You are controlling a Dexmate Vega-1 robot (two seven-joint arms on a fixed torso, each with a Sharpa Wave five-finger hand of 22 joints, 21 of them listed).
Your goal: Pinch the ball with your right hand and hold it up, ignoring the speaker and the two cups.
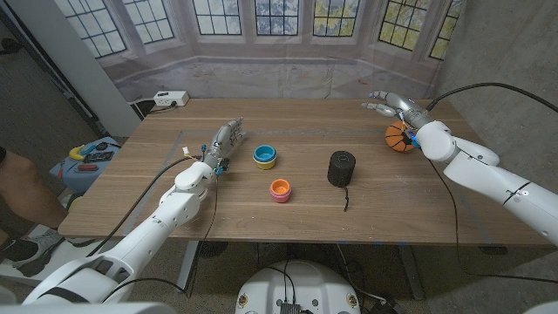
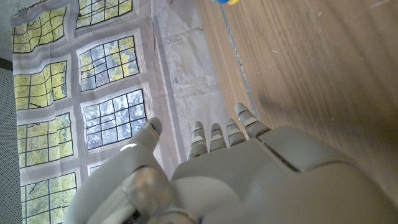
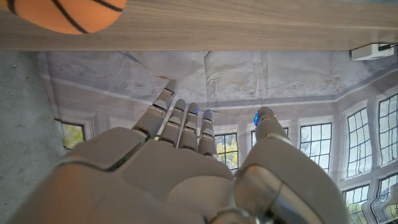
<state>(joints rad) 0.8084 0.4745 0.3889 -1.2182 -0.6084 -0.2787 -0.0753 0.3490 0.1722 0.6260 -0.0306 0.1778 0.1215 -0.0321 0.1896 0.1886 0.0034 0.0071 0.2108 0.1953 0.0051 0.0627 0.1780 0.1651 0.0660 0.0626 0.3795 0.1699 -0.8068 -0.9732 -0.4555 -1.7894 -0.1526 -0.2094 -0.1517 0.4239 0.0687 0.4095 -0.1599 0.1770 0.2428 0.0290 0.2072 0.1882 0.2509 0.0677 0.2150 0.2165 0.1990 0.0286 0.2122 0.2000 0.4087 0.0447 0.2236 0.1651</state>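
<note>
Head view shows my right hand (image 1: pixel 397 106) spread open, empty, just beyond the orange ball (image 1: pixel 400 137). My left hand (image 1: pixel 224 142) also holds nothing, fingers extended.

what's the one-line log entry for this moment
right hand open, above ball, not touching | left hand open, idle | ball on table | pinch not started

No text, label, brand or number can be read anywhere.
</note>
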